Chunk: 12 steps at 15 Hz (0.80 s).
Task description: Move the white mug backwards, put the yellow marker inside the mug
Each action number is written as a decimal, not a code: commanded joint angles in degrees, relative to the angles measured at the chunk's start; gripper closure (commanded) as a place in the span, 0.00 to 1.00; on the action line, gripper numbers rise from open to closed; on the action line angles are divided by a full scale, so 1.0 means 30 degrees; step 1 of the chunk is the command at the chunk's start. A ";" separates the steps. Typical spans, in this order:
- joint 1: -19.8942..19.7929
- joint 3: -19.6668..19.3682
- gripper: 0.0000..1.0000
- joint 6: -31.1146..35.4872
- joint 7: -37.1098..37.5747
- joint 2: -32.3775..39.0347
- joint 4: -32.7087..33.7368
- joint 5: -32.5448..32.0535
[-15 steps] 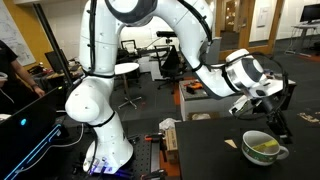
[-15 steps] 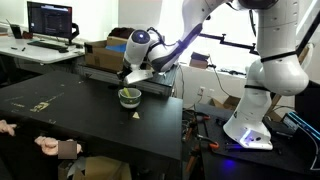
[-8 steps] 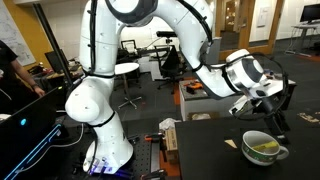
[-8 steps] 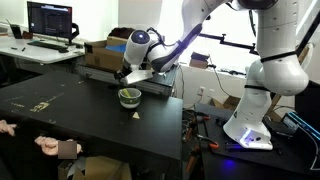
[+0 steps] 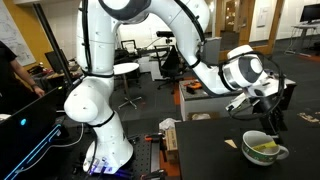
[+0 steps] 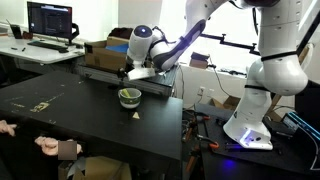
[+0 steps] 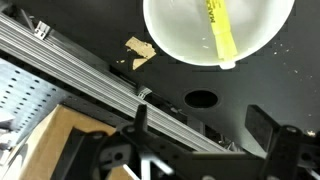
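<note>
Only your wrist view looks straight down into the white mug [image 7: 180,30]: a smooth round bowl with the yellow marker [image 7: 219,32] lying slanted inside, its tip at the rim. Both exterior views also show its open inside with the marker, and its squat greenish side on the matte black table [image 6: 70,105]. The gripper [image 7: 201,120] hangs above, fingers spread wide, holding nothing.

Open-plan office doubling as robotics lab. Desk with lit monitor [image 6: 50,20], office chairs [image 5: 171,62], cardboard box [image 6: 98,52]. White robot arm [image 5: 95,100] mounted beside black table [image 6: 70,115].
</note>
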 commanded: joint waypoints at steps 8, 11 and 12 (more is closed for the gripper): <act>-0.1792 0.0658 0.00 -0.0604 -1.0902 -0.4241 -0.3593 0.9690; -0.1998 0.0589 0.00 -0.1268 -1.4805 -0.5235 -0.4165 1.2050; -0.2102 0.0592 0.00 -0.1475 -1.6147 -0.5518 -0.4308 1.2726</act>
